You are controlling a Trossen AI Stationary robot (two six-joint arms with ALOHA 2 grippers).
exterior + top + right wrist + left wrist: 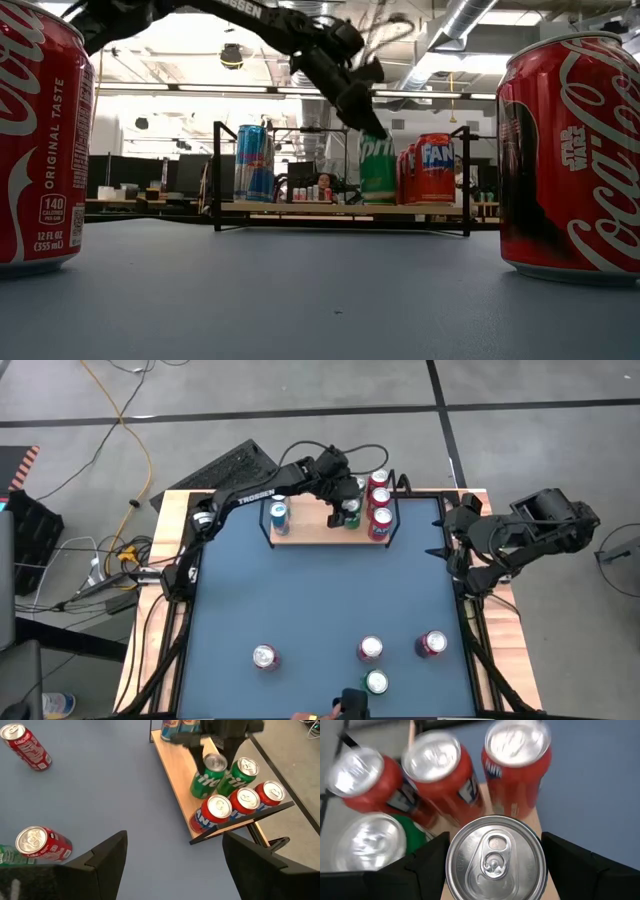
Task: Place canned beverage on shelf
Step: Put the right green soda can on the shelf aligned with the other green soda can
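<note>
Our left hand point(350, 506) holds the green Sprite can point(206, 779) standing on the shelf point(305, 535), beside another green can. We should let go gently and lift straight up. Our right hand point(172, 865) waits wide open at the counter's point(320, 600) edge. The can's bottom is hard to see.
</note>
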